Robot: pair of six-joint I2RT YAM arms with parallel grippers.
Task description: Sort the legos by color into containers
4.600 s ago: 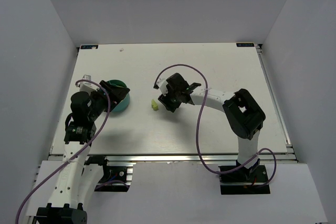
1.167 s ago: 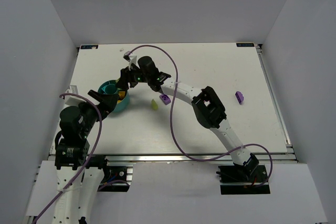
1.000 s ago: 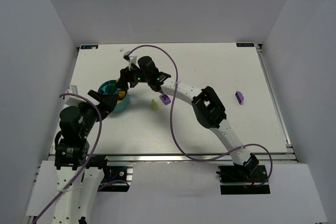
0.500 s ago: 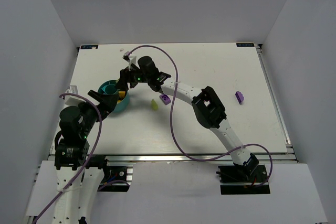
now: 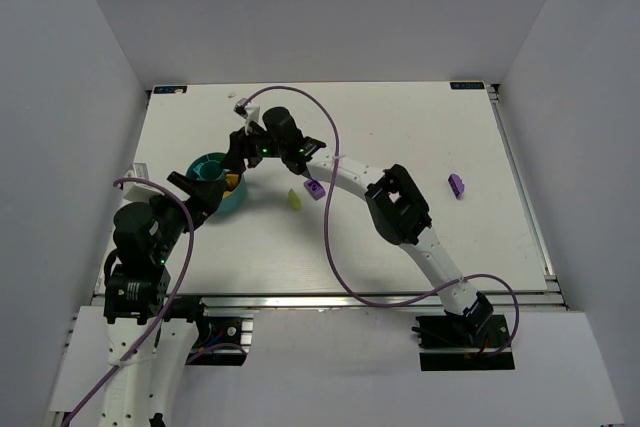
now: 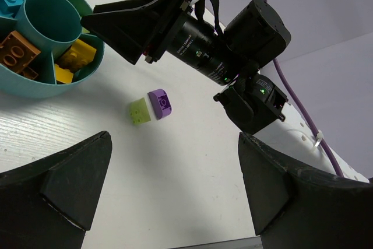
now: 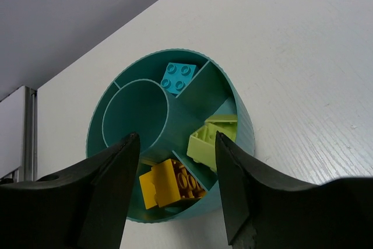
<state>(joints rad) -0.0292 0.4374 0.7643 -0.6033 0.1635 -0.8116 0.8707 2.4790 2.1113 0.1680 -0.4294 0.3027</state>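
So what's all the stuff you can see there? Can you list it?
bowl: one, teal, divided inside, left part of the table
blue brick: one, cyan, in a bowl section
green brick: one, lime, in the next section
yellow brick: at least one, in the section after that
brown brick: one, orange-brown, in the section beside the yellow
loose green brick: one, lime, on the table near the bowl
loose purple brick: one, right beside it
far purple brick: one, right part of the table
table: one, white
left gripper: black, open, near the bowl
right gripper: black, open, above the bowl
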